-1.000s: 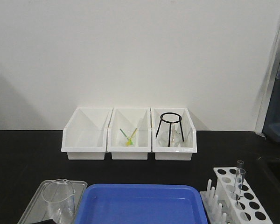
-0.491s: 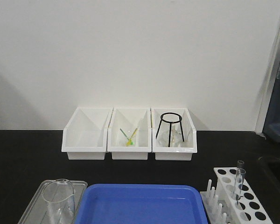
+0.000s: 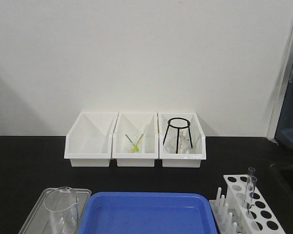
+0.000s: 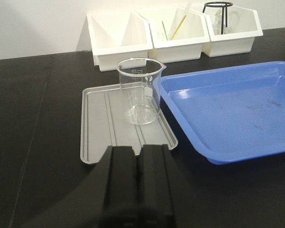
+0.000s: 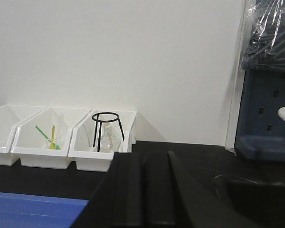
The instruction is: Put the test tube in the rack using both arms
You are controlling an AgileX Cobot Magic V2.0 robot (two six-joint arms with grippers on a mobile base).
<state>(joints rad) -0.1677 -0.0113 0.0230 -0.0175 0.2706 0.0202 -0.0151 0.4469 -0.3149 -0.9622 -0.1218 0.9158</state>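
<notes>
On the desk [image 3: 19, 161] we see almost nothing altered from a second ago: the bins [image 3: 135, 140], the blue tray [image 3: 149, 214], the grey tray [image 3: 36, 209] and the beaker [image 3: 62, 204] sit where they were. The one change is small. A dark shape that showed at the bottom edge of the front view, by the beaker, is now gone, so we judge that the left arm is drawing back. Two tubes [image 3: 249, 191] already stand upright in the rack [image 3: 251, 207], at the desk's right front corner, which suggests to us that the transfer is done or nearly so.

The left jaws [image 4: 138, 154] are together and empty, hanging over the near edge of the grey tray, well apart from the rack. The right jaws [image 5: 154, 161] also look closed on nothing, though only their backs show, so we say this with some reserve.

Much is hidden. Neither arm appears in the front view, the rack's front is cut off by the frame, and neither wrist view shows the rack at all. We cannot tell which holes hold the tubes, nor whether both tubes are fully seated.
</notes>
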